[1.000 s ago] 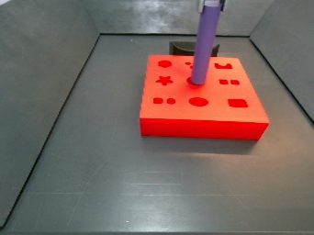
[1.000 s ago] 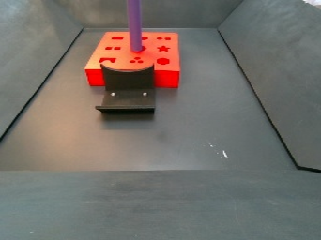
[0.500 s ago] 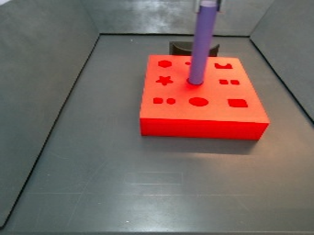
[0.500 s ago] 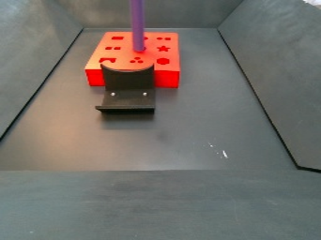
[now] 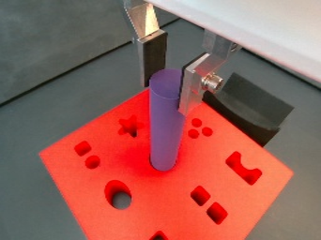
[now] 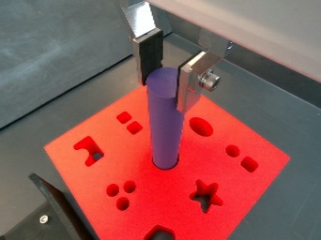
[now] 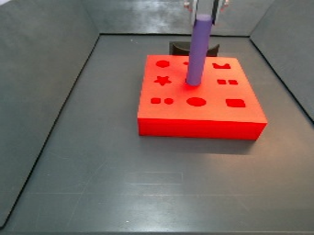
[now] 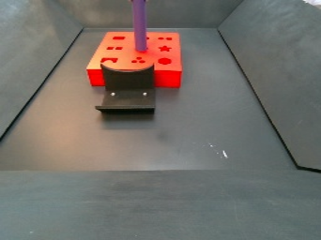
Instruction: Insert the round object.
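The purple round peg (image 5: 163,122) stands upright with its lower end in a round hole of the red block (image 5: 160,202). My gripper (image 5: 170,94) is above the block, its two fingers closed on the peg's top end. The same shows in a wrist view: the gripper (image 6: 167,89), the peg (image 6: 166,122) and the block (image 6: 119,159). In a side view the peg (image 7: 196,55) rises from the block's (image 7: 203,130) middle, with the gripper (image 7: 205,11) at its top. In a side view the peg (image 8: 139,26) stands on the block (image 8: 172,75); the gripper is out of frame there.
The dark fixture (image 8: 126,98) stands on the floor against one side of the block; it also shows in both wrist views (image 5: 251,108) (image 6: 56,211). A dark grey round holder (image 7: 182,46) sits behind the block. Grey walls (image 7: 50,55) enclose the floor.
The peg has come down, its lower end deeper in the round hole. The gripper fingers have come down with it into a side view.
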Motion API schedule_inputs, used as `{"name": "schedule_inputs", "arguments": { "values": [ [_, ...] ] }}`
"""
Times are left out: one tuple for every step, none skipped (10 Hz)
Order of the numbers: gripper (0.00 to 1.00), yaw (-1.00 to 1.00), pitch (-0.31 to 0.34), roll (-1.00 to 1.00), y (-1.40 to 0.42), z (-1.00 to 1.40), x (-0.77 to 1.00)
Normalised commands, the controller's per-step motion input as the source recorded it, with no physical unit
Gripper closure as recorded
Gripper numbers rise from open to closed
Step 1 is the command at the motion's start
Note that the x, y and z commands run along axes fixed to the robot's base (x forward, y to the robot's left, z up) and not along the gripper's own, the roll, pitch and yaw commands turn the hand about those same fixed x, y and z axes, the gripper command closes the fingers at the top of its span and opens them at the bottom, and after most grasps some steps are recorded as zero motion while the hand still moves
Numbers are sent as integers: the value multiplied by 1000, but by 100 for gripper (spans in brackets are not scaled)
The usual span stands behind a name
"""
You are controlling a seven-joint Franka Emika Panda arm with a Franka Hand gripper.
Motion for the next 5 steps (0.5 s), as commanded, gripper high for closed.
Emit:
{"name": "schedule_inputs", "arguments": {
  "values": [
    [100, -106, -13, 109, -46, -566, 231],
    [100, -120, -36, 97, -46, -626, 134],
    [100, -97, -30, 109, -43, -523, 26],
    [100, -14, 0, 83, 0, -183, 0],
    [100, 0, 0, 0, 0, 0, 0]
  ]
}}
